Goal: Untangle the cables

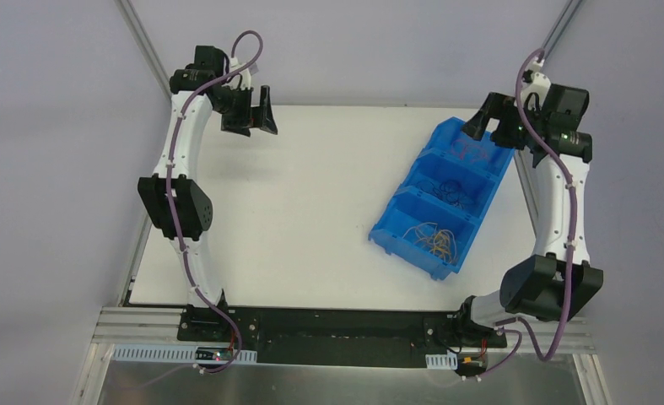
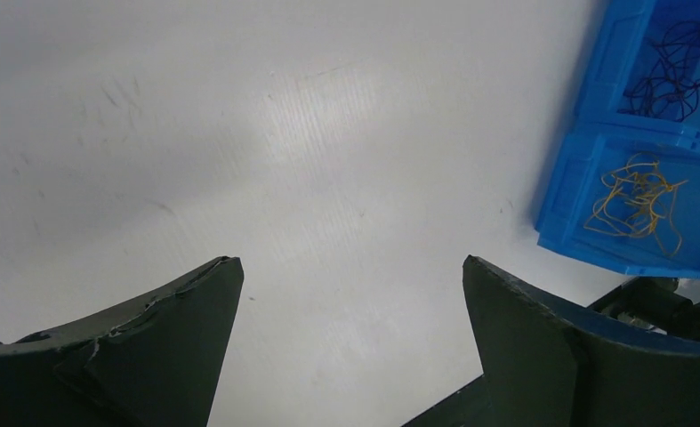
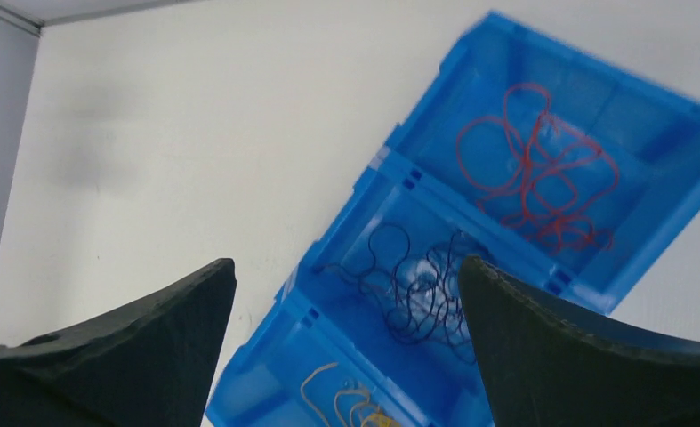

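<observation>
A white rectangular table (image 1: 294, 211) is seen from above, and two white and black robot arms are bolted at its near edge. The left arm (image 1: 185, 169) is stretched toward the far left corner, and the right arm (image 1: 560, 202) is raised along the right side. A blue plastic bin (image 1: 408, 251) with three compartments in a row is placed diagonally on the right half of the table. The left gripper (image 2: 350, 262) is held above bare table, well apart from the bin; its black fingers are spread wide and nothing is seen between them. The right gripper (image 3: 346, 262) is held above the far end of the bin, and its fingers are also spread wide, with nothing gripped. The cables are all found inside the bin, sorted by colour. The thin red curly wires (image 3: 533, 173) are lying in the far compartment, the dark wires (image 3: 413, 294) in the middle one, and the yellow and orange wires (image 2: 635, 200) in the near one. Within each compartment the wires are loosely looped over each other.
</observation>
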`<state>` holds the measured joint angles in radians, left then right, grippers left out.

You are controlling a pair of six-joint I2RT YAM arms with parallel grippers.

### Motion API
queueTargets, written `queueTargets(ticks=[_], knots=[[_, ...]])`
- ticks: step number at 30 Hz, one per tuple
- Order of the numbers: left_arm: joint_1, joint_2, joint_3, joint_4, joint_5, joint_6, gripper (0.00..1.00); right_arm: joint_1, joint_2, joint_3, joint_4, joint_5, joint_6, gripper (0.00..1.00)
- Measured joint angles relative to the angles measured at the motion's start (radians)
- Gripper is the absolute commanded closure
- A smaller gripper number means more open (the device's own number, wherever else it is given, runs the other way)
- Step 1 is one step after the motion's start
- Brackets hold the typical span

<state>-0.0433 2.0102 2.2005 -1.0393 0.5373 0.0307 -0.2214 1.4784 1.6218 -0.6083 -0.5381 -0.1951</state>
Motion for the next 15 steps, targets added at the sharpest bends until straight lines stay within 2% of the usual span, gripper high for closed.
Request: queueTargets(ticks=[5, 10, 15], knots=[[0.016, 0.011, -0.050, -0.046, -0.024, -0.014, 0.01, -0.021, -0.055, -0.155, -0.111, 0.039, -0.003, 0.01], [0.018, 0.010, -0.198, -0.067, -0.057, -0.018, 0.01, -0.027, -0.064, -0.302, -0.187, 0.069, -0.026, 0.01], [0.018, 0.007, -0.236, -0.086, -0.101, -0.019, 0.01, -0.027, -0.070, -0.306, -0.247, 0.083, -0.040, 0.01]])
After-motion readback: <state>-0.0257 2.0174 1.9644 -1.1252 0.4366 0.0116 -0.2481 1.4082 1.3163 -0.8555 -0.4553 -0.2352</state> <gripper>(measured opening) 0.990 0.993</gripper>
